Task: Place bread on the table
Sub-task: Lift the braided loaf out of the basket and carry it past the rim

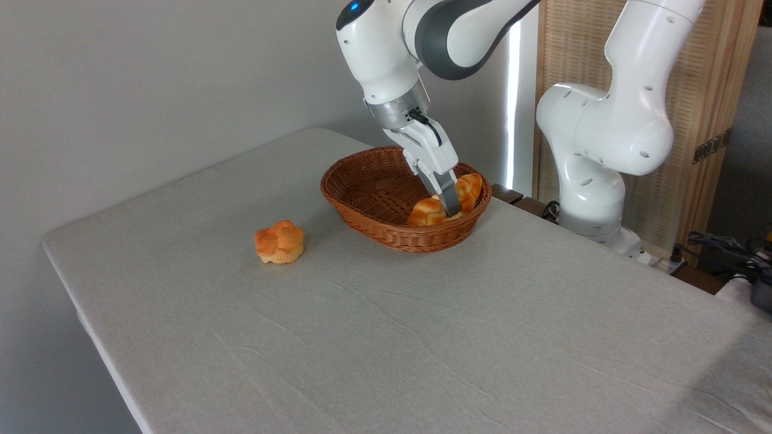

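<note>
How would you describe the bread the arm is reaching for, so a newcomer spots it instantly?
Start at the brown oval wicker basket near the far edge of the grey-white cloth-covered table. Inside, against its right wall, lies the long golden-orange braided loaf, with the end effector down at its middle. The small flower-shaped orange bun sits outside on the cloth instead.

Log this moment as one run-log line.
gripper: down in basket at bread, grasp unclear | bun: on table
</note>
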### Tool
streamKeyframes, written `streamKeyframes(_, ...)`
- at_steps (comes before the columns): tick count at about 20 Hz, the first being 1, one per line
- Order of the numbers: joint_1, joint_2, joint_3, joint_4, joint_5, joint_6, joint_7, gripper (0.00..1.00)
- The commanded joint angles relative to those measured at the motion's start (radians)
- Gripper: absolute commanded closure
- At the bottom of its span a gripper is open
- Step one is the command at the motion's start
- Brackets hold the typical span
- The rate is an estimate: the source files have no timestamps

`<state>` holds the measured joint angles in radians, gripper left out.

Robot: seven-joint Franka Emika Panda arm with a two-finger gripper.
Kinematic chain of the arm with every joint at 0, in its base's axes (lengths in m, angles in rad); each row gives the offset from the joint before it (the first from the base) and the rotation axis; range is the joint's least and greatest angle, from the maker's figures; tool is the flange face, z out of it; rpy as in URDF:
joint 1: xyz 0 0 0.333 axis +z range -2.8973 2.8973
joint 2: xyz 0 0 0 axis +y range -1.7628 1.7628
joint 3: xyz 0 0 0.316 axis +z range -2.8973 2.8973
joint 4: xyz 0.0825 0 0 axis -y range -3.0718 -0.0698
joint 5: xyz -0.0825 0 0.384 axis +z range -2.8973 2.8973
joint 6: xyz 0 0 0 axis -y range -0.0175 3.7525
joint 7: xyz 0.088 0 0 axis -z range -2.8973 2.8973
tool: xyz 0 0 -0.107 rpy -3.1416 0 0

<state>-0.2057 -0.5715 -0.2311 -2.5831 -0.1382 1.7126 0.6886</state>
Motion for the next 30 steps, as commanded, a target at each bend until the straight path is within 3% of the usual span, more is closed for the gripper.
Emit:
streamKeyframes(1, -0.015, 0.037, 0.013, 0.079, -0.011, -0.028, -0.072, 0.79)
streamKeyframes(6, -0.027, 0.065, 0.013, 0.247, -0.05, -0.106, -0.1, 0.8)
streamKeyframes(9, -0.034, 0.102, 0.016, 0.342, -0.041, -0.12, -0.123, 0.8)
streamKeyframes(12, -0.058, 0.156, 0.091, 0.405, -0.029, -0.116, -0.116, 0.79)
streamKeyframes(16, -0.064, 0.289, 0.13, 0.514, 0.124, -0.071, -0.119, 0.79)
streamKeyframes(21, -0.06, 0.404, 0.194, 0.544, 0.238, 0.154, -0.113, 0.79)
streamKeyframes(23, -0.061, 0.433, 0.236, 0.546, 0.293, 0.256, -0.11, 0.75)
streamKeyframes(25, -0.061, 0.465, 0.239, 0.543, 0.316, 0.301, -0.11, 0.69)
streamKeyframes(27, -0.063, 0.472, 0.23, 0.54, 0.324, 0.302, -0.11, 0.49)
streamKeyframes(28, -0.064, 0.476, 0.225, 0.54, 0.324, 0.3, -0.112, 0.48)
streamKeyframes(30, -0.075, 0.498, 0.222, 0.537, 0.324, 0.302, -0.11, 0.33)
